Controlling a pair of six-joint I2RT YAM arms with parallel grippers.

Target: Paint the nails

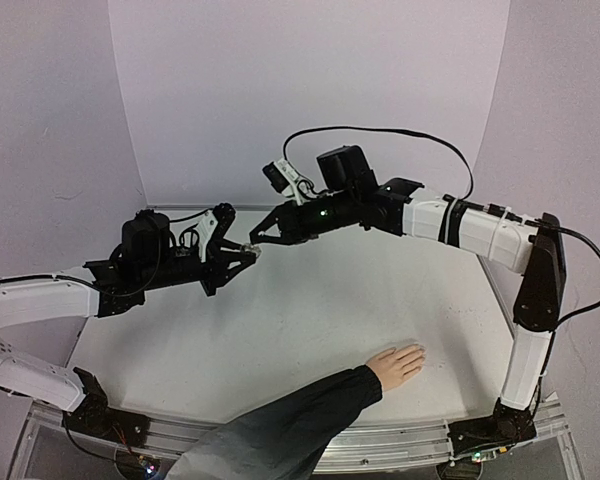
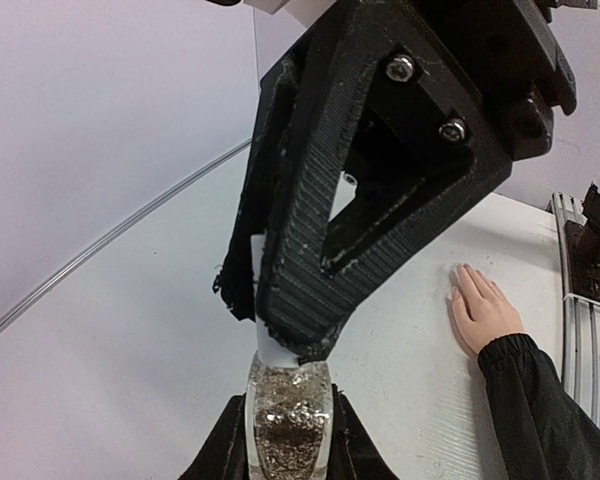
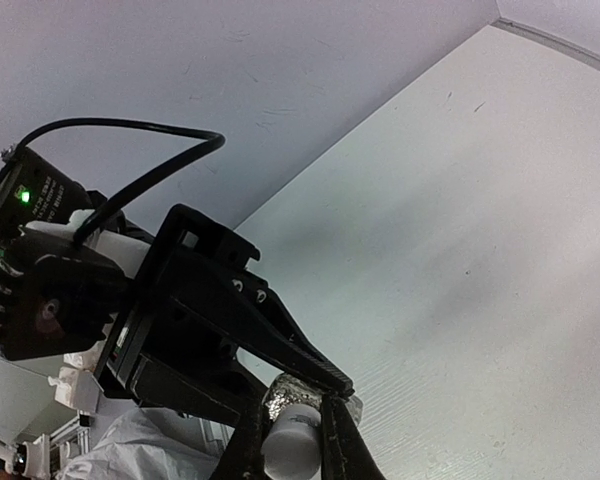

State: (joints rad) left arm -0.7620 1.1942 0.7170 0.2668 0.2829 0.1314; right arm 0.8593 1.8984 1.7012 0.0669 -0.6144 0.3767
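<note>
Left gripper point(image 1: 246, 251) clamps a small glittery glass bottle point(image 2: 291, 425) at centre frame, the right gripper point(image 1: 257, 240) pinches its white cap point(image 3: 295, 432), and the nails point(image 2: 461, 270) tip a pale hand point(image 1: 395, 363) lying flat on the worktop point(image 1: 310, 310) at lower right.

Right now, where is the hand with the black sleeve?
In the top view, the hand lies palm down on the table near its front edge, on the right side, close to the right arm's base.
</note>
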